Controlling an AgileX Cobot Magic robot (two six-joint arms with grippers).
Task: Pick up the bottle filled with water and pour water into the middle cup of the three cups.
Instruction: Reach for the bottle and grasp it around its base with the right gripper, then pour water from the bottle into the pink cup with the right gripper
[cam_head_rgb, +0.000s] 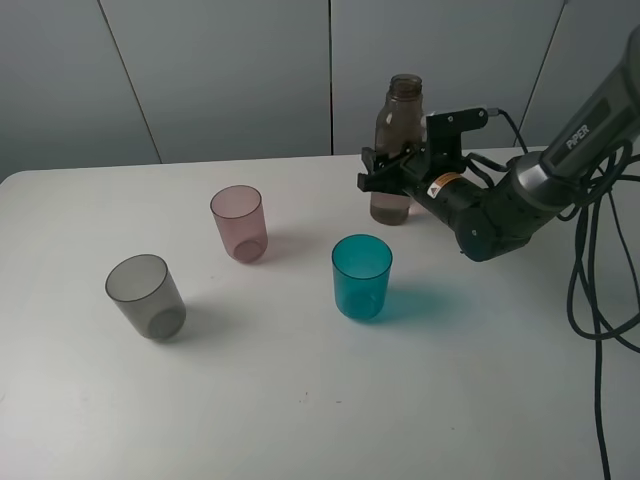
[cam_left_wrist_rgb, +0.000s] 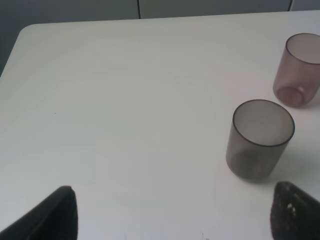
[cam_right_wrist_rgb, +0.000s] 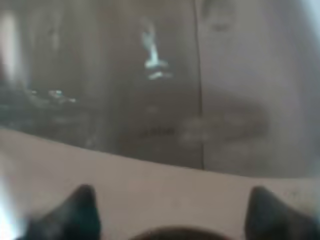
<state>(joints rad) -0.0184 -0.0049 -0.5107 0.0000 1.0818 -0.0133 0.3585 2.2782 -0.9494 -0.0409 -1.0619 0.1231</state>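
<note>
The right gripper (cam_head_rgb: 380, 172) straddles the upright bottle (cam_head_rgb: 403, 118); whether it clamps cannot be told. The left gripper (cam_left_wrist_rgb: 174, 215) hangs spread apart.

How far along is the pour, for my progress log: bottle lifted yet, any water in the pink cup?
Done: the right gripper is at the bottle, fingers either side of its lower body. In hand: the grasp; whether it is clamped cannot be told, and the bottle stands upright on the table. Remaining: lifting, carrying to the pink cup, which looks empty, and pouring. The left gripper hangs open near the grey cup.
</note>
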